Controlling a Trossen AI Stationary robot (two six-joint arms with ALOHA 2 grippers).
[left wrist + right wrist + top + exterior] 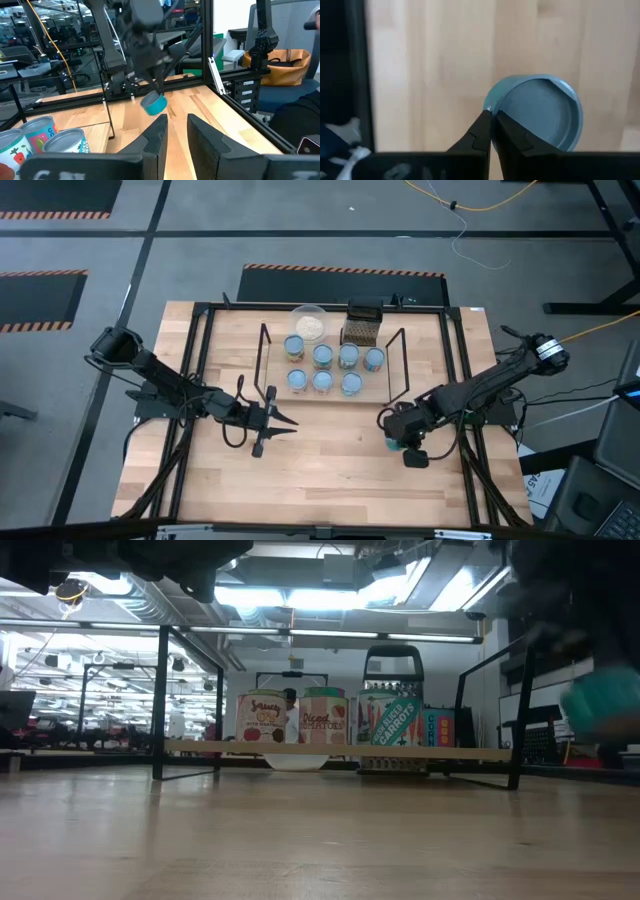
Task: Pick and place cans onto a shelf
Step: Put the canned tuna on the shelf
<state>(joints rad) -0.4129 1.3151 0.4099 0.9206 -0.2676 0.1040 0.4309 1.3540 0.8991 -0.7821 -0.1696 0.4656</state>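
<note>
The eighth can (535, 112) hangs from the right gripper (491, 120) above the bare table (330, 480), forward of the shelf (330, 395) and toward the right-hand side. The right wrist view shows the two dark fingers drawn together on the can's rim, pinching the edge and not spanning the body. In the left wrist view the same can (153, 103) hangs tilted below the claw, clear of the wood.

Handling, as a judgement: the can looks rigid and light, probably thin metal, with smooth sides that would slip under a loose hold. A rim pinch lets it swing; a hold across the body, near mid-height, would carry it more steadily. It should tolerate firm pressure without damage, though the rim may dent.

Appearance: a short cylinder, teal-blue wall, flat pale grey-blue top inside a raised lip. No label can be read on this one; the low view shows it only as a blurred teal patch.

Seven like cans (322, 380) stand upright on the shelf in two rows, between the black wire end frames.

The left gripper (283, 423) waits over the table left of centre, fingers slightly apart, holding nothing.
</note>
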